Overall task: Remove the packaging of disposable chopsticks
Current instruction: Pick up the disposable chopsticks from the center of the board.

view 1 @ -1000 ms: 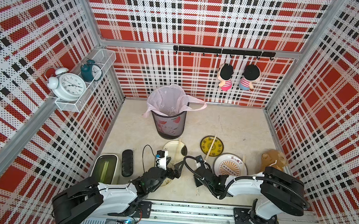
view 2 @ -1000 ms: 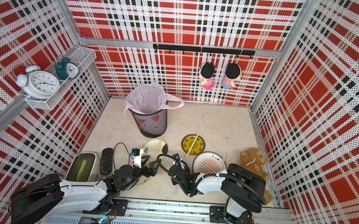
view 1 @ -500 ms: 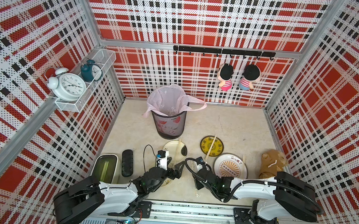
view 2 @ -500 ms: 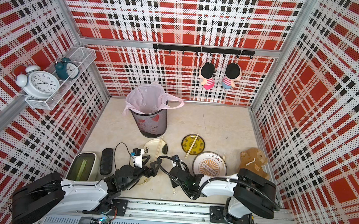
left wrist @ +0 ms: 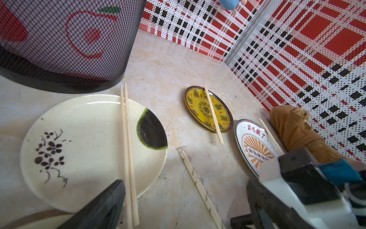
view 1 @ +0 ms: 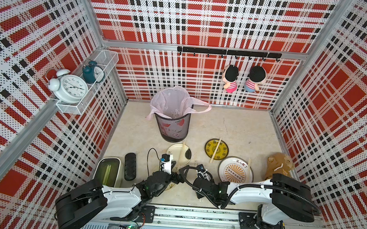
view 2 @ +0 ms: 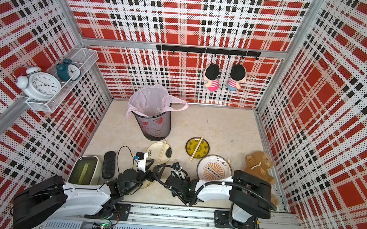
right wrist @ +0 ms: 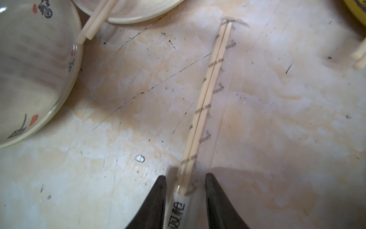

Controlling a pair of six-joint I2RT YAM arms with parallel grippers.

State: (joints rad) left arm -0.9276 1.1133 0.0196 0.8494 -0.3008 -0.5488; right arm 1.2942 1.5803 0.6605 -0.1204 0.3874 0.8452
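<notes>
Packaging [right wrist: 216, 89], a long clear plastic sleeve with grey print, flat on the scuffed, scratched beige marble-look tabletop [right wrist: 277, 119]. White-labelled end between the black fingers [right wrist: 156, 198] of the right gripper [right wrist: 185, 176], the rest stretching straight ahead of them, with pale wooden chopsticks [right wrist: 205, 99] inside. Fingers narrowly parted, one on each side; pinching or merely straddling, hard to tell. Left gripper [view 1: 174, 178] spread wide, holding nothing, near the right fingers. Beyond both, a black mesh bin [view 1: 172, 127] with a pink liner. All round, red, black and white plaid perforated walls [view 1: 208, 16].
</notes>
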